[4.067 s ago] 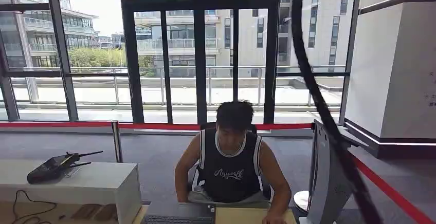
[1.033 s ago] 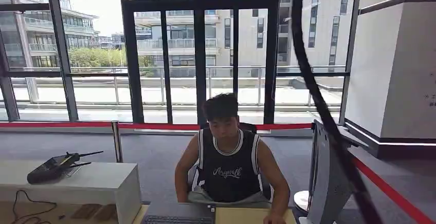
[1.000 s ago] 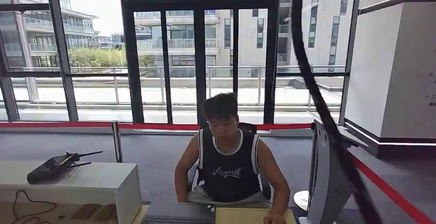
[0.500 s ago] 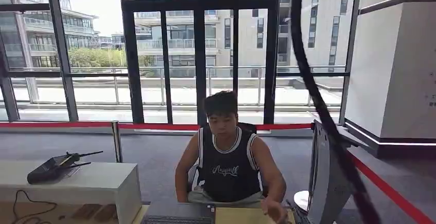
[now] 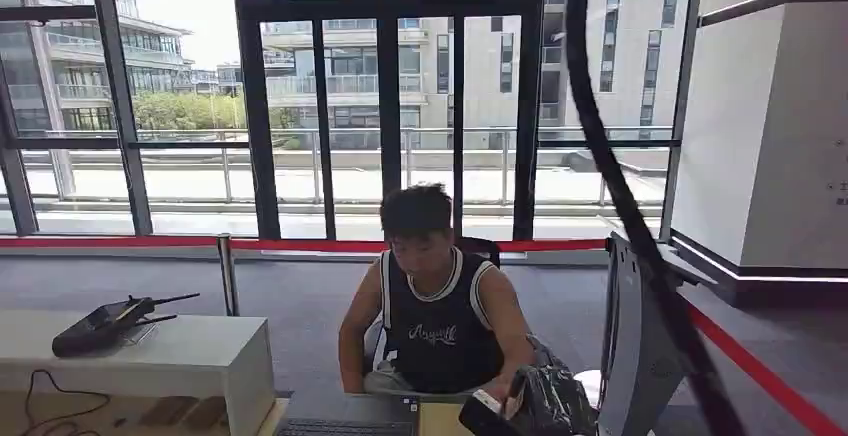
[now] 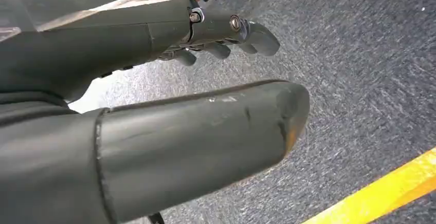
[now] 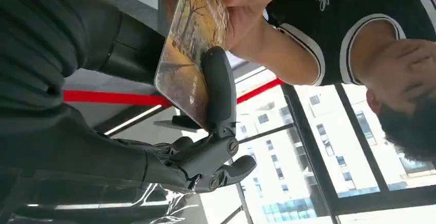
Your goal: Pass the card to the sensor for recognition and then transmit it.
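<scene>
The card (image 7: 191,54), printed with a yellowish picture, stands between my right hand's thick thumb and one outstretched finger (image 7: 218,88) that presses on its face. A person's hand (image 7: 241,0) still pinches the card's other end. In the head view my right hand (image 5: 548,403), wrapped in clear plastic, is raised at the desk's far edge in front of the seated person (image 5: 435,306). My left hand (image 6: 226,34) hangs over grey carpet, holding nothing, with its thumb apart from the loosely bent fingers. A black device (image 5: 105,324) with a cable lies on the white counter (image 5: 190,356) at the left.
A grey monitor back (image 5: 635,356) stands right of my raised hand. A keyboard (image 5: 345,426) lies at the desk's near edge. A black cable (image 5: 620,186) hangs across the head view. Red barrier tape (image 5: 760,376) runs behind the person. A yellow floor stripe (image 6: 380,193) lies under my left hand.
My right hand has risen into the head view at the desk. The person has leaned to their right and brought the card to my hand.
</scene>
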Robot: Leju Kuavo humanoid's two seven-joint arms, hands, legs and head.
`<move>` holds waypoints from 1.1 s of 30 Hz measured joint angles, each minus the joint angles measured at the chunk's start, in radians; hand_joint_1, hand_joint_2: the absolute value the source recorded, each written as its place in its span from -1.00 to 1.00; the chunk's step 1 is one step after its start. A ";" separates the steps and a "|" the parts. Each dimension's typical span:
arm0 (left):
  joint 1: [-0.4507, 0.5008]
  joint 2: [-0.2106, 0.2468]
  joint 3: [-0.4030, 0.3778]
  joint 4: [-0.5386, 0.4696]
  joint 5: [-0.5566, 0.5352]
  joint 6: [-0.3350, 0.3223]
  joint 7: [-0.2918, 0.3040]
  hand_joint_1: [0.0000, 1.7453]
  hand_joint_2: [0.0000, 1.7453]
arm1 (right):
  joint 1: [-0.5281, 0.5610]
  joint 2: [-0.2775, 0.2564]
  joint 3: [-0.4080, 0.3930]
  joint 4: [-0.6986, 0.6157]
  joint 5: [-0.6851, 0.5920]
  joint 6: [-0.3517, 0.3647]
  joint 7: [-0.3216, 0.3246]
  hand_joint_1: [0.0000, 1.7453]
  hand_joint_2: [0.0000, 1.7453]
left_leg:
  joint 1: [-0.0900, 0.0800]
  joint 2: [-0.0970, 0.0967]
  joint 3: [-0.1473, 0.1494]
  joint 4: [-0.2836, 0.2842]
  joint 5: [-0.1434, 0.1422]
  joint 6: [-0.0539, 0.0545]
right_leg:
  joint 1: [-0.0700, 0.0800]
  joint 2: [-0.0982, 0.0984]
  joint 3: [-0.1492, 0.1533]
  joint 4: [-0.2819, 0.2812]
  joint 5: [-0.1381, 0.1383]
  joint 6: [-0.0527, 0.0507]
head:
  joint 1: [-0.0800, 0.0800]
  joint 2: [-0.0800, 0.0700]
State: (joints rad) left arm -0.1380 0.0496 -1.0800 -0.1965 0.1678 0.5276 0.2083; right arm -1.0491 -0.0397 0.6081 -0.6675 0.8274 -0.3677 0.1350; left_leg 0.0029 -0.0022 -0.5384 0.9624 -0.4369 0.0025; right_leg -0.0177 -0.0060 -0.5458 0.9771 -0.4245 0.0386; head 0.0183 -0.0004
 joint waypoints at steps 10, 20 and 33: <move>0.011 0.001 -0.014 0.001 0.004 0.000 0.003 -1.00 -1.00 | -0.039 0.038 0.023 0.142 0.004 0.004 0.018 -1.00 1.00 | 0.000 0.000 0.000 0.000 0.000 0.000 | 0.000 0.000 0.000 0.000 0.000 0.000 | 0.000 0.000; 0.012 0.003 -0.018 0.001 0.004 -0.001 0.002 -1.00 -1.00 | -0.053 0.049 0.039 0.213 0.016 -0.015 0.020 -1.00 -1.00 | 0.000 0.000 0.000 0.000 0.000 0.000 | 0.000 0.000 0.000 0.000 0.000 0.000 | 0.000 0.000; 0.019 0.003 -0.015 0.002 0.078 0.012 0.026 -1.00 -1.00 | -0.024 0.043 -0.015 0.190 -0.331 -0.210 -0.169 -1.00 -1.00 | 0.000 0.000 0.001 0.000 0.000 0.000 | 0.000 0.000 0.000 -0.001 0.000 0.000 | 0.000 0.000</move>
State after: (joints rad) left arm -0.1192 0.0526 -1.0948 -0.1949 0.2457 0.5398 0.2339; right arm -1.0732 0.0038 0.5931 -0.4777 0.4961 -0.5781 -0.0344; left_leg 0.0030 -0.0020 -0.5375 0.9626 -0.4369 0.0024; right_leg -0.0176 -0.0060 -0.5458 0.9765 -0.4244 0.0385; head 0.0187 -0.0004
